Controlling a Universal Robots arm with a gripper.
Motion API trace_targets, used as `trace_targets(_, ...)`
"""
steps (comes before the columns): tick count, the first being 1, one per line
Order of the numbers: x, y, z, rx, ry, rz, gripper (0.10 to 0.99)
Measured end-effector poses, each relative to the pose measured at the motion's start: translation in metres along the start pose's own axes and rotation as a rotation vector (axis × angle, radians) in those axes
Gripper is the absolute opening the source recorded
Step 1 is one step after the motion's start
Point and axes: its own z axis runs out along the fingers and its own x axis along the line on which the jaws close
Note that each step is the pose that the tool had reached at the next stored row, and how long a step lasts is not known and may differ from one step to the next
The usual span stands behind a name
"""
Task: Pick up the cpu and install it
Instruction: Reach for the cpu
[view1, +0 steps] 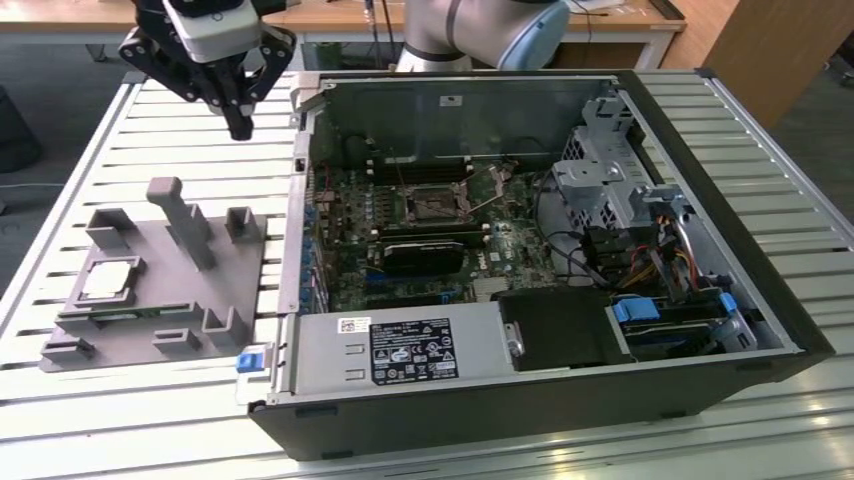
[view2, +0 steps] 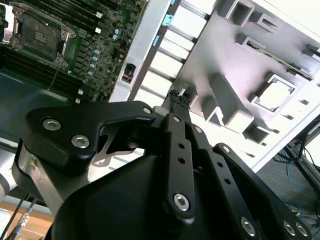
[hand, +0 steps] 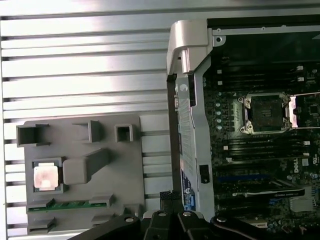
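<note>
The cpu (view1: 107, 278) is seated flat, metal top upward, in a square recess of the grey fixture (view1: 230, 285), with 1 green memory stick (hand: 67, 205) slotted alongside; no long axis is shown by its square outline. The gripper (view1: 240, 128), fingers closed together on nothing, is held well apart from it, beside the open case (view1: 454, 110).

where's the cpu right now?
The cpu sits in a recess of the grey holder, on the exterior view's left of the open computer case, beside the green memory stick.
</note>
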Motion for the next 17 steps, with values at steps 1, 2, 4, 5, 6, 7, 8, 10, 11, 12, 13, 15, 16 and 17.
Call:
trace_targets(1,0.0023,-0.0001,0.0000,0.000,0.0001,0.000,0.106)
trace_targets(2,0.0044,-0.0003,0.0000,0.000,0.0002,0.000,0.106)
trace_targets(4,0.0080,-0.0004,0.0002,0.000,0.0007,0.000,0.106)
trace_targets(5,0.0098,-0.0005,0.0002,0.000,0.0011,0.000,0.106)
trace_targets(6,0.0114,-0.0005,0.0003,0.000,0.0015,0.000,0.106)
trace_targets(7,0.0133,-0.0007,0.0003,0.000,0.0017,0.000,0.106)
trace_targets(8,0.0150,-0.0008,0.0004,0.000,0.0019,0.000,0.106)
trace_targets(10,0.0182,-0.0007,0.0006,0.000,0.0028,0.000,0.106)
trace_targets(11,0.0198,-0.0007,0.0007,0.000,0.0034,0.000,0.106)
trace_targets(12,0.0213,-0.0007,0.0008,0.000,0.0043,0.000,0.106)
trace_targets(13,0.0229,-0.0006,0.0009,0.000,0.0051,0.000,0.106)
trace_targets(15,0.0263,-0.0007,0.0010,0.001,0.0064,0.000,0.106)
trace_targets(16,0.0277,-0.0008,0.0011,0.001,0.0070,0.000,0.106)
trace_targets(17,0.0287,-0.0008,0.0011,0.001,0.0079,0.000,0.106)
